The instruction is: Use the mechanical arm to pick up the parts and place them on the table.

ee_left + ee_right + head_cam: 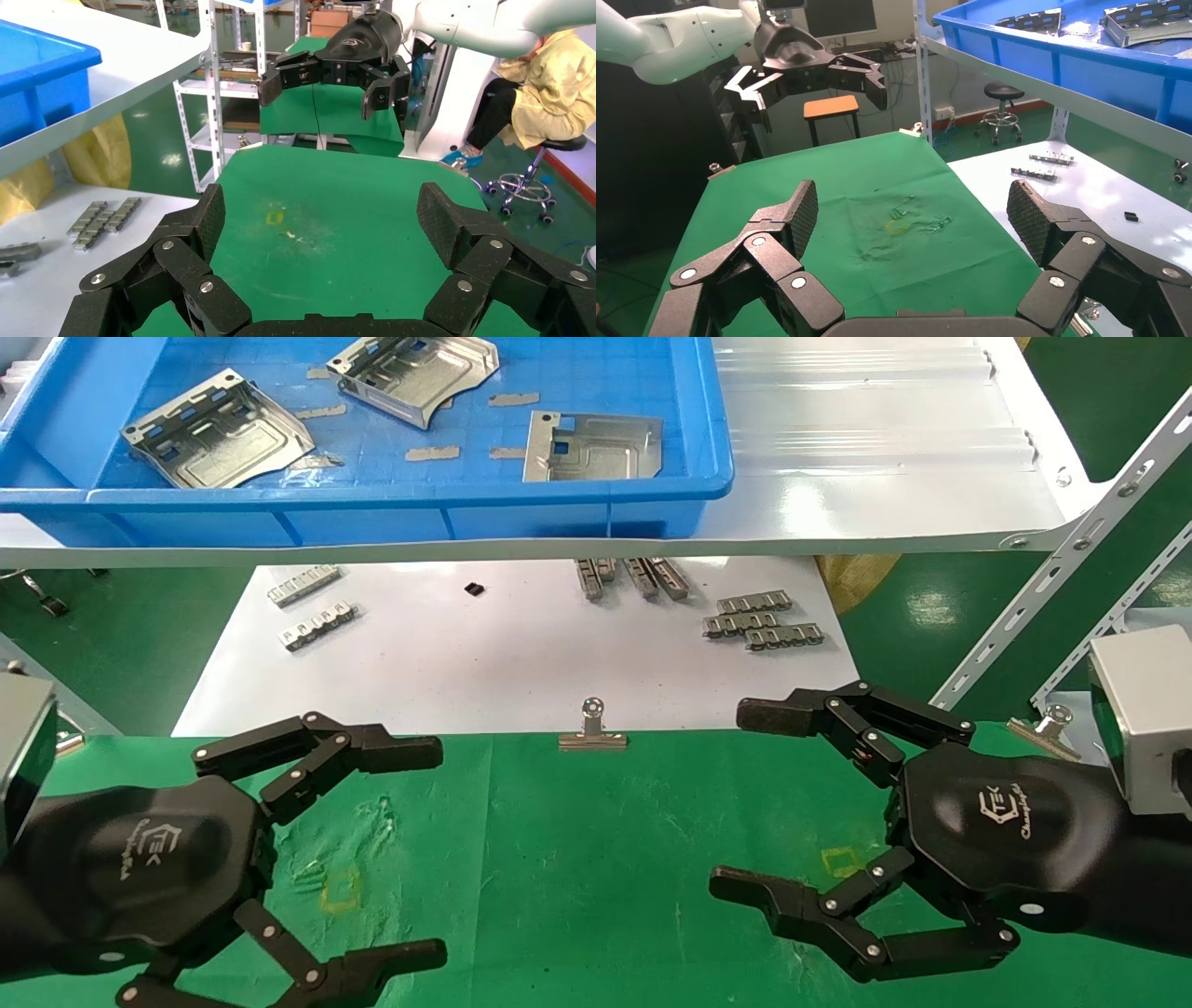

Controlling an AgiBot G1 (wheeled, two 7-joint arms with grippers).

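Parts (410,374) in blue bin (372,505), well beyond both end effectors

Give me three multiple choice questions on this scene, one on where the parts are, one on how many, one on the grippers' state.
1. Where are the parts?
A. on the green table
B. in the blue bin
C. on the white sheet

2. How many parts?
A. one
B. three
C. five

3. The grippers are:
A. both open, empty
B. both shut
C. left holding a part

Answers:
1 B: the parts lie in the blue bin on the shelf.
2 B: three plates show there.
3 A: left gripper and right gripper spread over the table, holding nothing.
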